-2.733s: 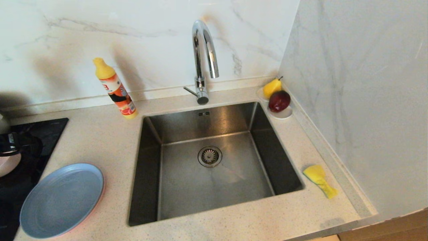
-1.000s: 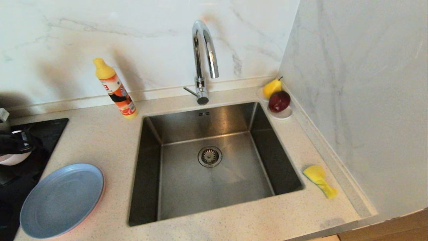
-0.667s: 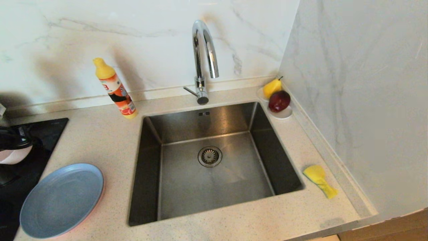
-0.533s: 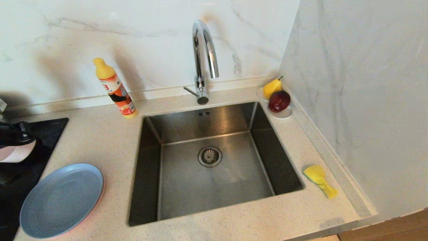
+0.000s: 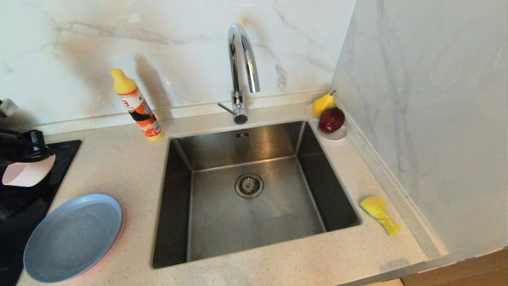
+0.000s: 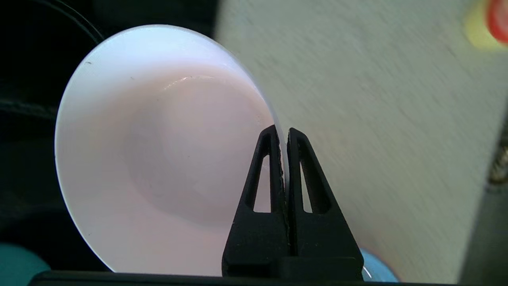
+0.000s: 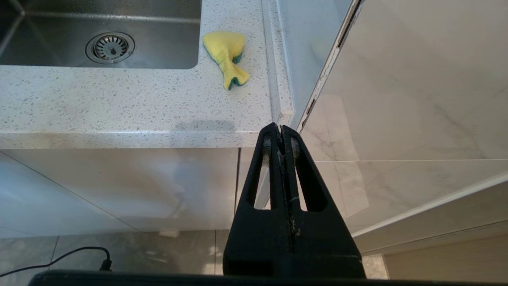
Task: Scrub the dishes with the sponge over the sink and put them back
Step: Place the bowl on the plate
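Lifted higher, left claw point(image 6: 283, 133) pinches pink-white bowl point(image 6: 158, 159) rim; right claw point(image 7: 281, 131) clenched.

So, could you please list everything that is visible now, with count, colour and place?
sink: one, steel, middle of counter
tap: one, chrome, behind sink
soap bottle: one, orange and yellow, beside sink's far left corner
blue-grey plate: one, counter left of sink
pale pink bowl: one, lifted over black hob, far left
sponge: one, yellow, counter right of sink
saucer: one, white, far right corner, bearing yellow pear and red apple
left gripper: shut on bowl's rim
right gripper: shut, above counter level, right
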`<state>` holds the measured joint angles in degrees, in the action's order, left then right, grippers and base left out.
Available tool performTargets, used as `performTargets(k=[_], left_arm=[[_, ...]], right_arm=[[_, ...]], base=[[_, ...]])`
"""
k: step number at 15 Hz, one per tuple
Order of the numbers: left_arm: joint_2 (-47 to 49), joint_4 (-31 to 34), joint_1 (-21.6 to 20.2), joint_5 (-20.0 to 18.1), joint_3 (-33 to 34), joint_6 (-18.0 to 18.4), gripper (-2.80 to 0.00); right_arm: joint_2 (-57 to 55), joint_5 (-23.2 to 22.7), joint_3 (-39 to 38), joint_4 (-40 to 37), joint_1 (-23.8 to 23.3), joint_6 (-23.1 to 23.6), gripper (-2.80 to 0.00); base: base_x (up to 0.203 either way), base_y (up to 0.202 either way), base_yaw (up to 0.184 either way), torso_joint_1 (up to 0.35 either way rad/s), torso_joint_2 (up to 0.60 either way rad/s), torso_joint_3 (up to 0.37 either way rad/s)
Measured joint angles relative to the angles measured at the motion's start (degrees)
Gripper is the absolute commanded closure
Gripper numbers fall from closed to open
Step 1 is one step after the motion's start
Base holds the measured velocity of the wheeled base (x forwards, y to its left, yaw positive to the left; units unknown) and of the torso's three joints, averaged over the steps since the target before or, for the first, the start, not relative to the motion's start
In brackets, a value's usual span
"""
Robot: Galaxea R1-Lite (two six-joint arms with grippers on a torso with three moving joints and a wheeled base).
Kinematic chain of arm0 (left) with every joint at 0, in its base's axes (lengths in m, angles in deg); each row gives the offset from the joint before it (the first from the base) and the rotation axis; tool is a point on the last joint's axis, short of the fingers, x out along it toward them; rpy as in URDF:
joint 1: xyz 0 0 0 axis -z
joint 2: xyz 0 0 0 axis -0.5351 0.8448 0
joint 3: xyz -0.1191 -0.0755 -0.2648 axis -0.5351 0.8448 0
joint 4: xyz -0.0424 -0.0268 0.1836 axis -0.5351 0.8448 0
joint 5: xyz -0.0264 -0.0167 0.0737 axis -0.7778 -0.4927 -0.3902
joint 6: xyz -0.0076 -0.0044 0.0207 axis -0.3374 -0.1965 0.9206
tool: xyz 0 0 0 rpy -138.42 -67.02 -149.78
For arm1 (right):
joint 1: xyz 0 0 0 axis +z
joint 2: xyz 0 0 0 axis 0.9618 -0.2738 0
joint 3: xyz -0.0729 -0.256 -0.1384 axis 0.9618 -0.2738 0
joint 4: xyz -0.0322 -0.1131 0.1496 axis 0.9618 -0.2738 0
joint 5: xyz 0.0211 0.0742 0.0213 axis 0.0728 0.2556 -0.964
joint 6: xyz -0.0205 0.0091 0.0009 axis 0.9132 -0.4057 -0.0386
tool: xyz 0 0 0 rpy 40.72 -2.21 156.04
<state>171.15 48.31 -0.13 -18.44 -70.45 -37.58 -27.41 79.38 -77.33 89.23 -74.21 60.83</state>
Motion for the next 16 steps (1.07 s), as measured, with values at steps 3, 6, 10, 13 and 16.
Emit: performTargets(k=[3, 6, 10, 13, 16], left_arm=[[-5.2, 0.0, 2.6, 0.2, 7.9, 1.8, 0.0], [-10.2, -0.6, 6.5, 1.4, 16.5, 4.5, 0.0], [-13.3, -10.2, 12.1, 6.9, 25.8, 4.3, 0.0], [-13.9, -11.6, 14.9, 8.2, 29.6, 4.2, 0.0], [-13.8, -13.7, 16.8, 9.7, 32.4, 4.2, 0.0]], right_arm=[[0.0, 0.0, 0.0, 0.0, 0.0, 0.0, 0.0], [0.0, 0.0, 0.0, 0.0, 0.0, 0.0, 0.0], [0.0, 0.0, 0.0, 0.0, 0.0, 0.0, 0.0], [0.0, 0.0, 0.0, 0.0, 0.0, 0.0, 0.0], [0.0, 0.0, 0.0, 0.0, 0.0, 0.0, 0.0]], base=[[0.0, 0.0, 0.0, 0.0, 0.0, 0.0], [0.0, 0.0, 0.0, 0.0, 0.0, 0.0], [0.0, 0.0, 0.0, 0.0, 0.0, 0.0], [0.0, 0.0, 0.0, 0.0, 0.0, 0.0], [0.0, 0.0, 0.0, 0.0, 0.0, 0.0]])
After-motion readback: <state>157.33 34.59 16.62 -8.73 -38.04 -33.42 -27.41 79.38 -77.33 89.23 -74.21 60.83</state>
